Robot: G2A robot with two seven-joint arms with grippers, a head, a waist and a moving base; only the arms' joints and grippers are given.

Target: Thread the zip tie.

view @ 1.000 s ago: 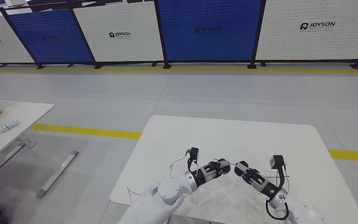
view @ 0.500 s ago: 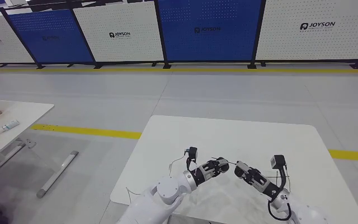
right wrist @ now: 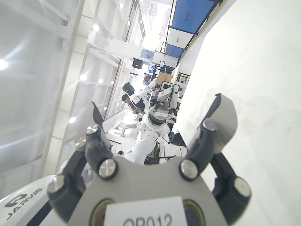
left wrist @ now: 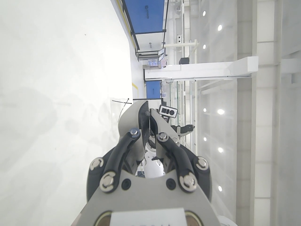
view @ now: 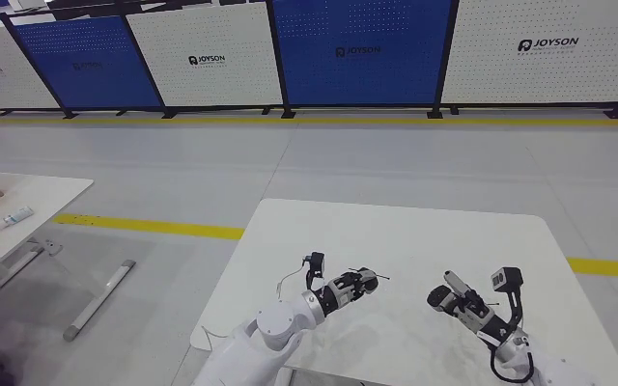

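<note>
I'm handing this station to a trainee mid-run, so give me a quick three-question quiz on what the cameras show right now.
1. Multiple choice: what does the left pincer grip? A) a thin black zip tie B) a rope C) nothing
2. True or false: the right pincer is shut on something.
3. Fill in: both arms are above a white ____.

Key: 1 A. 2 False: its jaws are spread wide with nothing between them. 3 table.
</note>
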